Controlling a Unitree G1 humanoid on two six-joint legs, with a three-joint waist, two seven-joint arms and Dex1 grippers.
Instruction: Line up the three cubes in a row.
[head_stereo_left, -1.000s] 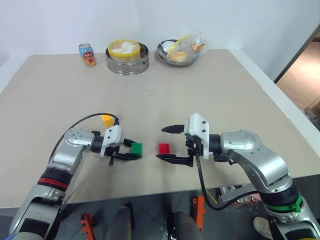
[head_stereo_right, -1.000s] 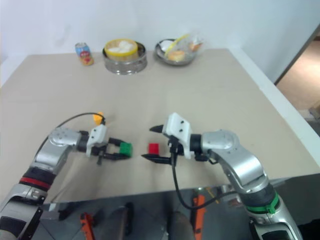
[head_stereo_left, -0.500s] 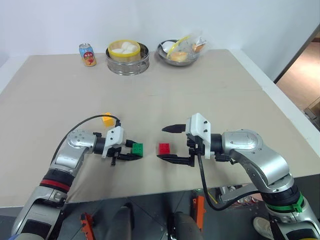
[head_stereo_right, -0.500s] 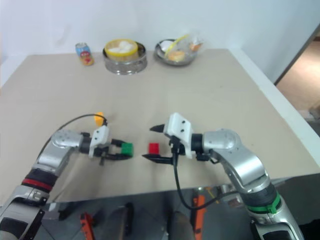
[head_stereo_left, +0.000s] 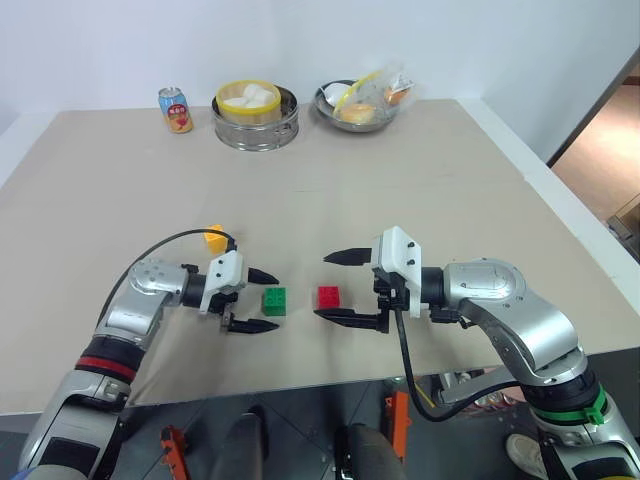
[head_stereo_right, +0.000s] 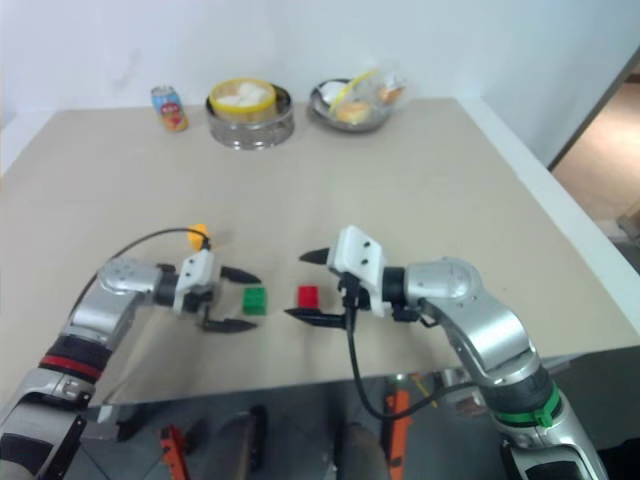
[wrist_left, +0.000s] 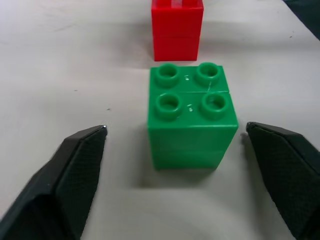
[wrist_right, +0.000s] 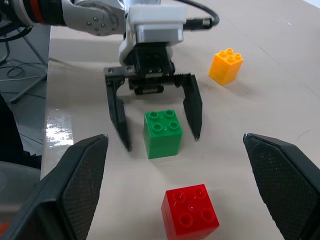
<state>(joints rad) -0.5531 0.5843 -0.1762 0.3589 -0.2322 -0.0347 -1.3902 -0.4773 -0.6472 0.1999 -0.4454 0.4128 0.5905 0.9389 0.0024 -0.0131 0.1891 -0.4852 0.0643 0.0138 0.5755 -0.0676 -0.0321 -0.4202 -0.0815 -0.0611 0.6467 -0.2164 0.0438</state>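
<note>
Sitting free on the tan table (head_stereo_left: 420, 170), the green cube (head_stereo_left: 274, 300) has the left gripper (head_stereo_left: 262, 301) spread wide around it, 1 black finger on the far side, 1 on the near side, neither touching. Just to its right, the red cube (head_stereo_left: 328, 297) rests below the right gripper (head_stereo_left: 334, 289), whose fingers are also wide apart and clear of it. Further left and farther back, the yellow-orange cube (head_stereo_left: 214, 238) peeks out behind the left arm's cable, partly covered from the head camera. Over to the right wrist camera: that block shows whole there, all 4 studs plain, well apart from the other 2. Left wrist camera now: green cube up close, studs and a seam across its top, gaps on both sides, while the red one behind is cut off at the frame's edge. Far back stand an orange can (head_stereo_left: 175, 109), a steamer (head_stereo_left: 254, 113) and a metal bowl (head_stereo_left: 358, 105); the bowl's contents are hard to make out.
</note>
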